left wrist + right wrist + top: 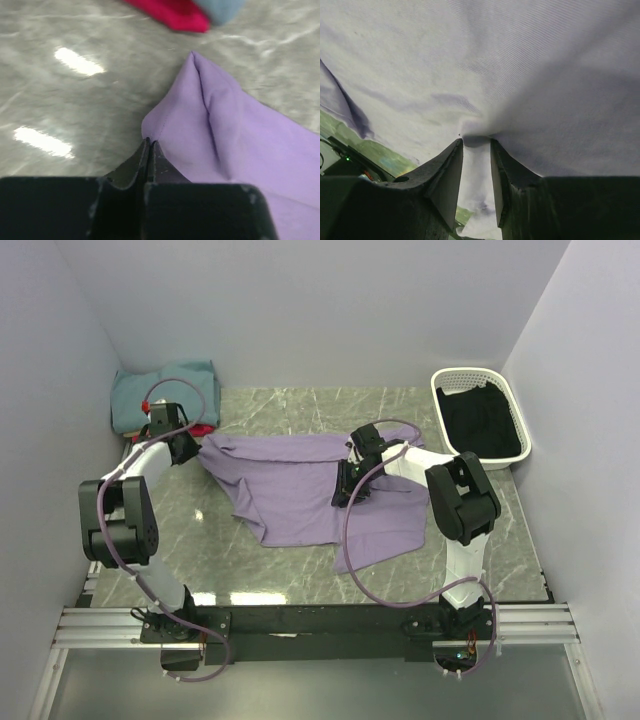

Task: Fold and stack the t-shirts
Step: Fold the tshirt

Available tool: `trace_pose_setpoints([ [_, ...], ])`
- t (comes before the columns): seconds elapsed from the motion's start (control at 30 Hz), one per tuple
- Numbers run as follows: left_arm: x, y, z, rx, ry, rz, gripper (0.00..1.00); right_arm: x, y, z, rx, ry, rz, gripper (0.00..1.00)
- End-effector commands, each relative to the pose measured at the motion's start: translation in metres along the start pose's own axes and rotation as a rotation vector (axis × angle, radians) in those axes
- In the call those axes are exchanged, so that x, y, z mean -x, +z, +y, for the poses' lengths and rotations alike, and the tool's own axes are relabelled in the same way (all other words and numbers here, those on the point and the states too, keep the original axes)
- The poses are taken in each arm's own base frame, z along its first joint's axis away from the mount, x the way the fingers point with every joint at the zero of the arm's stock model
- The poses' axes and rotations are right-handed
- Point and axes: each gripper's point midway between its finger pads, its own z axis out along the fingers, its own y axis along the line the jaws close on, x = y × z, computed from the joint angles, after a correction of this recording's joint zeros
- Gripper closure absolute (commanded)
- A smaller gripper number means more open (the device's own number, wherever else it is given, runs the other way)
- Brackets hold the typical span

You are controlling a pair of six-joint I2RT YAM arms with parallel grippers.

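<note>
– Lavender t-shirt (300,490), top view: state its position.
– It is spread, creased, across the middle of the marble table (300,405). One corner is drawn out to the left gripper (190,448) near the far-left corner. The right gripper (345,490) sits on the cloth toward its right side. A folded teal t-shirt (165,390) lies at the far left with a red t-shirt (203,429) showing at its near edge. A white basket (440,390) holding dark cloth (485,425) stands at the far right.
– Left wrist view: state the finger condition.
– The left gripper (148,145) has its jaws pressed together, with the edge of the lavender t-shirt (225,140) pinched at the tips. A ridge of cloth runs away from the grip. The red t-shirt (175,15) and teal t-shirt (222,10) appear blurred at the top edge, apart from the lavender corner. Bare table (75,110) lies to the left.
– Right wrist view: same item.
– The right gripper (476,142) has its jaws partly apart, with the fingertips resting on the lavender t-shirt (495,60). The cloth puckers at the tips and fills nearly the whole view.
</note>
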Motion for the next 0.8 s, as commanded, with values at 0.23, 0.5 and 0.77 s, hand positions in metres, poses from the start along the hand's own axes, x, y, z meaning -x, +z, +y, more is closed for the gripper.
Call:
trace_pose_setpoints([
  [0.23,-0.007,-0.003,0.098,0.548,0.076,0.03,0.76,-0.037,0.025,-0.123,-0.47,0.001,0.073,0.62],
  [0.5,0.009,-0.045,0.022,0.168,-0.026,-0.039,0.23,-0.034,0.024,-0.117,-0.436,-0.014,0.056,0.63],
  [0.77,-0.065,-0.103,-0.071,-0.23,0.036,0.097,0.19,-0.033,0.023,-0.113,-0.413,-0.023,0.05,0.63],
])
